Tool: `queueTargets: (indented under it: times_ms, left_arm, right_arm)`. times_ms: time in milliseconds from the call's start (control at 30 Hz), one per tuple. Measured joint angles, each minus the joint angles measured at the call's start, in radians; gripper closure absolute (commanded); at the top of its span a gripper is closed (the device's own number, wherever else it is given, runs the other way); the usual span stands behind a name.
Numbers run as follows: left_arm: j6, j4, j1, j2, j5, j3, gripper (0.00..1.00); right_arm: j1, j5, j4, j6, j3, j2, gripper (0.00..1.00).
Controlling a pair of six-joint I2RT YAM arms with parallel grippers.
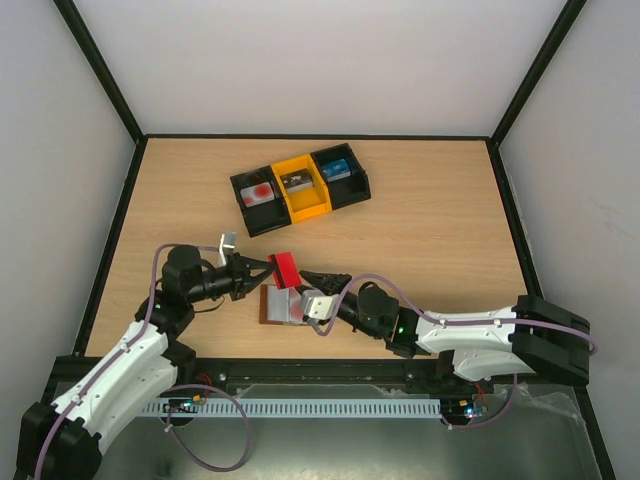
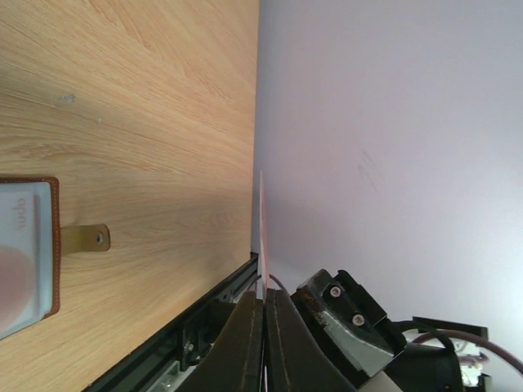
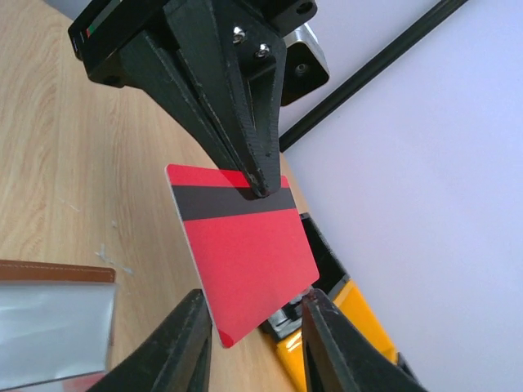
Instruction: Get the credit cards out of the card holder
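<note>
Wood table [image 1: 430, 230], left tool [image 1: 266, 268] nipping red card [image 1: 284, 268] edge

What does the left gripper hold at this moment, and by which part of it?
The left gripper pinches the red credit card at its edge with the black stripe.

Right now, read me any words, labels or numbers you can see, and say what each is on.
Nothing reads clearly.
On the whitish card in the card holder: faint grey letters, too blurred to read.
On the red card: a black stripe only, no print showing.
In the tray: markings too small to read.
</note>
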Motion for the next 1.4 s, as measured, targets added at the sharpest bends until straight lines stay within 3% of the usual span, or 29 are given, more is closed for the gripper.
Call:
queueTargets:
  times_ms: [233,433,500,533,633,733,867,1067,1400]
  left_arm:
    - [-0.083,0.092,0.004,-0.008,0.017,-0.036,0.97]
    - [-0.132,0.132,0.009,-0.007,0.027,-0.049,0.96]
    - [-0.142,0.140,0.010,-0.007,0.031,-0.051,0.82]
    - [-0.145,0.143,0.010,-0.007,0.032,-0.051,0.65]
    - [-0.138,0.153,0.009,-0.012,0.045,-0.054,0.32]
    - [-0.095,0.122,0.006,-0.030,0.039,-0.048,0.15]
    - [0.032,-0.013,0.006,-0.059,-0.015,0.017,0.00]
    - [0.204,-0.140,0.006,-0.105,-0.104,0.105,0.00]
    - [0.358,-0.204,0.006,-0.131,-0.085,0.104,0.04]
  right_arm:
    - [0.008,0.007,0.033,-0.039,0.000,0.002,0.96]
    - [0.017,0.020,0.049,-0.068,0.000,0.016,0.98]
    - [0.018,0.030,0.057,-0.068,0.000,0.017,0.98]
    - [0.019,0.033,0.060,-0.067,0.000,0.017,0.98]
    - [0.020,0.048,0.068,-0.029,-0.004,0.014,0.98]
    - [0.019,0.057,0.055,0.063,-0.010,-0.018,0.98]
    - [0.020,0.101,0.001,0.304,-0.004,-0.092,0.98]
    - [0.020,0.161,-0.180,0.768,0.091,-0.144,0.98]
    - [0.020,0.063,-0.125,1.453,0.045,-0.198,0.98]
